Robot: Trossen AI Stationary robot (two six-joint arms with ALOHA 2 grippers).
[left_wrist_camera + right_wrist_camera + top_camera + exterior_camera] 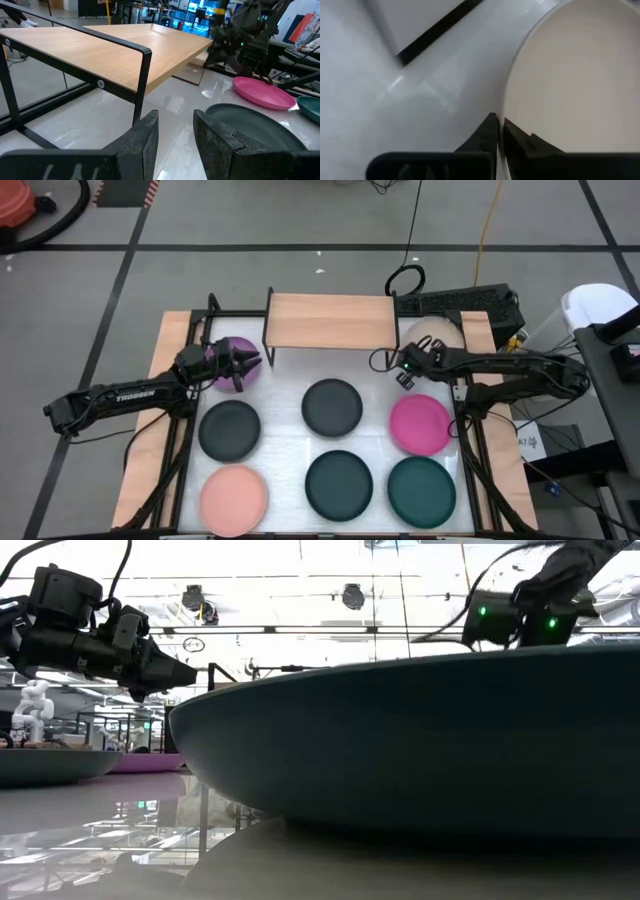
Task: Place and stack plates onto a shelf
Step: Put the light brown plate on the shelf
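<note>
The wooden-topped shelf stands at the table's far side. My left gripper hovers open and empty above the purple plate, pointing toward the shelf; the low view shows it well above that plate. My right gripper is shut on the beige plate, which is right of the shelf. The other plates rest flat on the white table: two dark ones, magenta, light pink, dark teal and teal. My right gripper holds the beige plate by its rim, on the side of the plate nearest the table's middle. The rim runs into the narrow gap between the two fingers, one on the plate's inner side and one outside. Whether the plate is lifted, I cannot tell.
The shelf's black legs stand just ahead of my left gripper. A dark plate and the magenta plate lie beyond it. Cables and a white bin sit off the table's far right.
</note>
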